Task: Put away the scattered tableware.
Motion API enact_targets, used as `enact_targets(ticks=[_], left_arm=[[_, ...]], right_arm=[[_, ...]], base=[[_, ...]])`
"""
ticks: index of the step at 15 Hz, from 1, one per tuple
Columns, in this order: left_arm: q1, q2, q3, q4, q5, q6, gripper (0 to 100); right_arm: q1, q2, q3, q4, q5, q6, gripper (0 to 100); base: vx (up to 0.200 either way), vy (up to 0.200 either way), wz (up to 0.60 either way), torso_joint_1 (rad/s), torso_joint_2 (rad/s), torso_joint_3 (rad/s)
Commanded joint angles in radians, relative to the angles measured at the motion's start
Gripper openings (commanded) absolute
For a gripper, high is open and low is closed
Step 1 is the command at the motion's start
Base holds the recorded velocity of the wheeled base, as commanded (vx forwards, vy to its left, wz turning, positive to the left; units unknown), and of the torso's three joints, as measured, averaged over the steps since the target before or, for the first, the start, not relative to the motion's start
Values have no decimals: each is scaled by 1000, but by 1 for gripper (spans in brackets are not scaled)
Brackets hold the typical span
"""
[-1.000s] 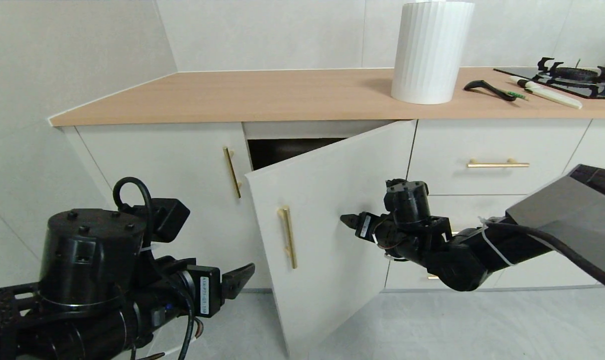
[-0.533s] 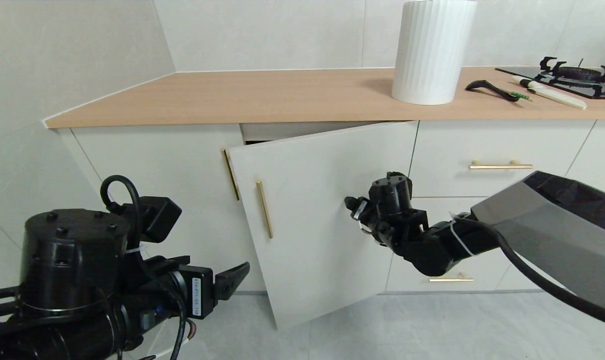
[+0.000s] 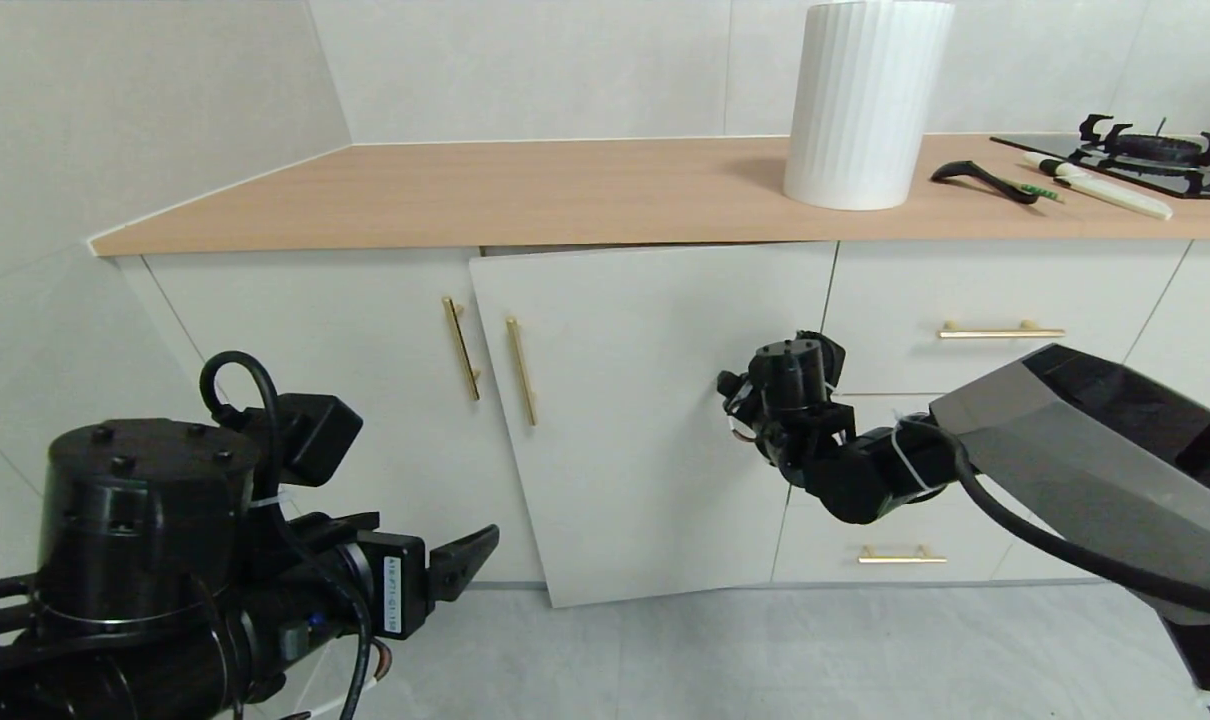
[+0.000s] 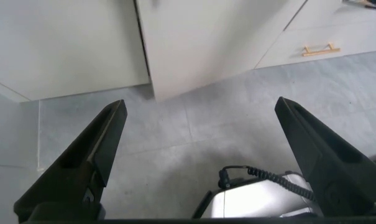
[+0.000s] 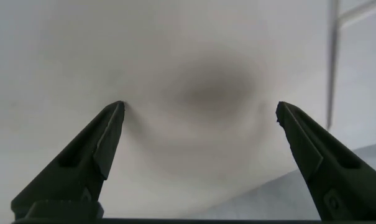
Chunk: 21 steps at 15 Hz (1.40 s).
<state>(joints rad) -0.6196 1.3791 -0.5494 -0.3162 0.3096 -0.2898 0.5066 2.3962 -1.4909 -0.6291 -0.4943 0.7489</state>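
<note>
Tableware lies on the wooden counter (image 3: 525, 190) at the far right: a black spoon (image 3: 977, 178), green-tipped chopsticks (image 3: 1037, 190) and a long white utensil (image 3: 1100, 187). My right gripper (image 3: 729, 384) is open, and its tips rest flat on the white cabinet door (image 3: 645, 430), which stands almost shut under the counter. In the right wrist view the right gripper (image 5: 200, 112) has its fingers spread wide against the door (image 5: 194, 50). My left gripper (image 3: 465, 560) hangs low at the left, open and holding nothing. In the left wrist view the left gripper (image 4: 200, 109) is above the floor tiles (image 4: 194, 137).
A tall white ribbed container (image 3: 862, 100) stands on the counter beside the utensils, with a gas hob (image 3: 1155, 150) at the far right. Gold handles (image 3: 521, 370) mark the doors, and drawers (image 3: 1000, 328) lie to the right. Grey floor lies open below.
The cabinet door has swung from well ajar to almost shut, with my right gripper moving in toward the cabinet along with it. The left arm has stayed low at the left.
</note>
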Motion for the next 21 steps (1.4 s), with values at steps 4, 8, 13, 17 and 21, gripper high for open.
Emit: enact_targets(ticks=[4, 8, 13, 17, 21], left_arm=[[0, 5, 0, 0, 0, 0, 100], [0, 5, 0, 0, 0, -2, 100], [0, 5, 0, 0, 0, -2, 100], [12, -42, -3, 3, 2, 18, 100], [12, -216, 123, 5, 65, 31, 100]], right_arm=[[-19, 28, -32, 0, -26, -3, 100], [-30, 31, -45, 0, -30, -5, 100], [-25, 6, -26, -1, -49, -6, 100], [-17, -304, 235, -95, -67, -114, 100], [-17, -793, 764, -345, -64, -424, 100]], base=[[0, 0, 0, 0, 0, 0], [0, 0, 0, 0, 0, 0], [0, 0, 0, 0, 0, 0], [0, 0, 0, 0, 0, 0], [0, 0, 0, 0, 0, 0]])
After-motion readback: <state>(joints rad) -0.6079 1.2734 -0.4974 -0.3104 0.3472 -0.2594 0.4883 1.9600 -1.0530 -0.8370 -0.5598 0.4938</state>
